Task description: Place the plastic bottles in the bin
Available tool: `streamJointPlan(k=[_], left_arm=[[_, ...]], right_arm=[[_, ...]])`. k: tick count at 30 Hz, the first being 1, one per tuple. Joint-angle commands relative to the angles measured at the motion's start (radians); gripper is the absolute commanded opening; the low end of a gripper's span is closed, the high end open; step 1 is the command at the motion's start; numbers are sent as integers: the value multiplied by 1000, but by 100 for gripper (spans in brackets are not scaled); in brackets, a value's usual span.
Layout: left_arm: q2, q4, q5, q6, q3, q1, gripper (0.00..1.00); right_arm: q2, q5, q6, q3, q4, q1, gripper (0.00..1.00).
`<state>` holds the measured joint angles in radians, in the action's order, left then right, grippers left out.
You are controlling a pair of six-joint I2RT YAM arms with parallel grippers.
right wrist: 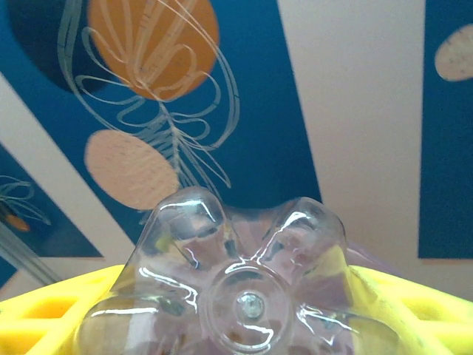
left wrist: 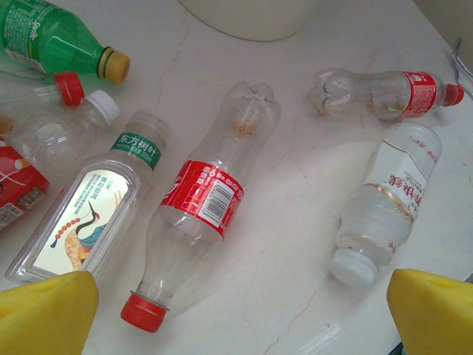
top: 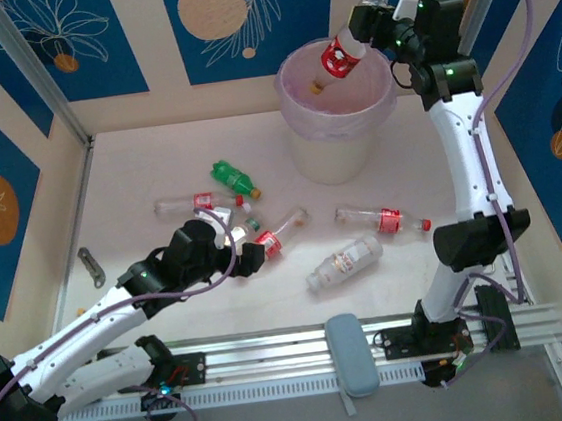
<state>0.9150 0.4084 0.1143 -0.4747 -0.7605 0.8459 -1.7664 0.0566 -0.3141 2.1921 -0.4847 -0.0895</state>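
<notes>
White marbled table (top: 136, 165) sits inside cream walls with blue floral panels. At its far side stands the bin (top: 331, 160), lined with a pale bag. The right gripper (top: 367, 28) is above the bin's rim, closed partway on the held bottle (top: 337, 59), which has a red label and tilts cap-down over the opening. In the right wrist view, this bottle's clear lobed base (right wrist: 244, 296) sits between the yellow fingers (right wrist: 52, 310).

The left gripper (top: 236, 243) hovers low over a cluster of bottles at the table's middle-left, jaws spread wide and holding nothing. In the left wrist view, between its fingers, a red-cap bottle (left wrist: 196, 229) lies on the table, cap toward the camera. Just left of it lies a crane-label bottle (left wrist: 92, 222). To its right, apart, lies a white-cap bottle (left wrist: 384, 203). Farther off are a green bottle (left wrist: 55, 41) with a yellow cap and a red-label bottle (left wrist: 388, 92), both on their sides near the bin's base. A grey strip (top: 90, 267) lies by the left wall.
</notes>
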Motion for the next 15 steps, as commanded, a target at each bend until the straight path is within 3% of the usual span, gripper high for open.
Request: streamJointPlan(k=[1, 15], left_arm=[[-23, 21, 24, -21, 19, -13, 100], [-30, 33, 33, -29, 26, -13, 100]], right_arm=[[-52, 26, 20, 52, -66, 10, 64], [-237, -11, 33, 47, -132, 6, 64]])
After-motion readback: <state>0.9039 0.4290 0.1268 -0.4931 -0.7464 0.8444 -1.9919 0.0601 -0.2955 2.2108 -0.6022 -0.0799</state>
